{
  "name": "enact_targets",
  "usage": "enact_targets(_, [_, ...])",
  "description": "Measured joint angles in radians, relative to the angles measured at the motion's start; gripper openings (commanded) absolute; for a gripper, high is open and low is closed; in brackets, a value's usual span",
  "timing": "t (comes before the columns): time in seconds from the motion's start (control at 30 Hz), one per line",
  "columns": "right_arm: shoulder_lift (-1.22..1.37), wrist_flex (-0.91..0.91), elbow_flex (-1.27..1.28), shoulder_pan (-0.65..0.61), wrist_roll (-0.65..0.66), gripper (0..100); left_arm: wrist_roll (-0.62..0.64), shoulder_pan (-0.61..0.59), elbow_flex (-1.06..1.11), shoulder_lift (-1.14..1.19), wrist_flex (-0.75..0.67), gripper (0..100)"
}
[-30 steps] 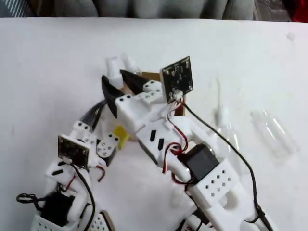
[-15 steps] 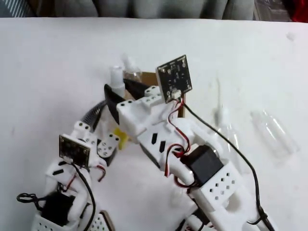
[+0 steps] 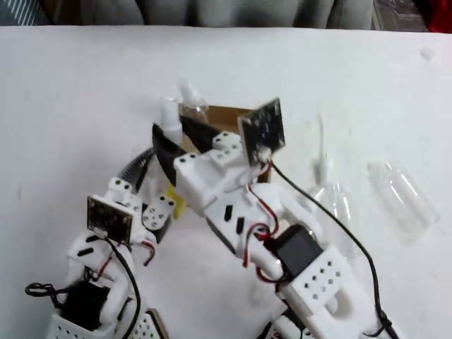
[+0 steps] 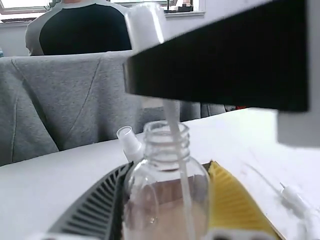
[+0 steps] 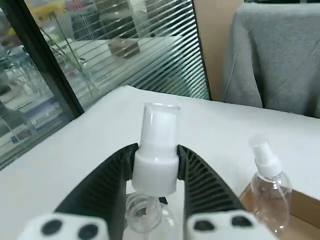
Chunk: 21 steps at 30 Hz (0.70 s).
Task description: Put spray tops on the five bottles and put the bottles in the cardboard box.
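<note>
I work in what looks like an office. Beyond my right fingers (image 5: 105,185), a glass wall (image 5: 40,100) with slatted blinds (image 5: 140,45) in a dark frame gives onto a cluttered, blurred room. Past my left fingers (image 4: 95,212), grey upholstered chair backs (image 4: 65,100) line the far edge of a plain white table (image 3: 85,85).

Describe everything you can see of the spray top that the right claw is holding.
The spray top looks like white plastic, with a clear cap over its nozzle and a thin pale dip tube below. It stands upright, clamped at its collar by the right claw. The tube goes down through the open neck of a clear bottle. The collar sits above the neck, not yet on it.
</note>
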Motion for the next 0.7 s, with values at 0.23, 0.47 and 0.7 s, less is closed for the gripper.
enact_targets(0.23, [-0.123,0.003,0.091,-0.041,-0.003,1.5,0.000,0.000,-0.002,-0.002,0.000,2])
enact_targets(0.47, [-0.163,0.003,0.118,-0.044,-0.008,1.8,0.000,0.000,-0.002,-0.002,0.000,2])
enact_targets(0.7, [-0.172,0.032,0.118,-0.098,-0.006,2.8,0.000,0.000,0.015,-0.006,0.000,2])
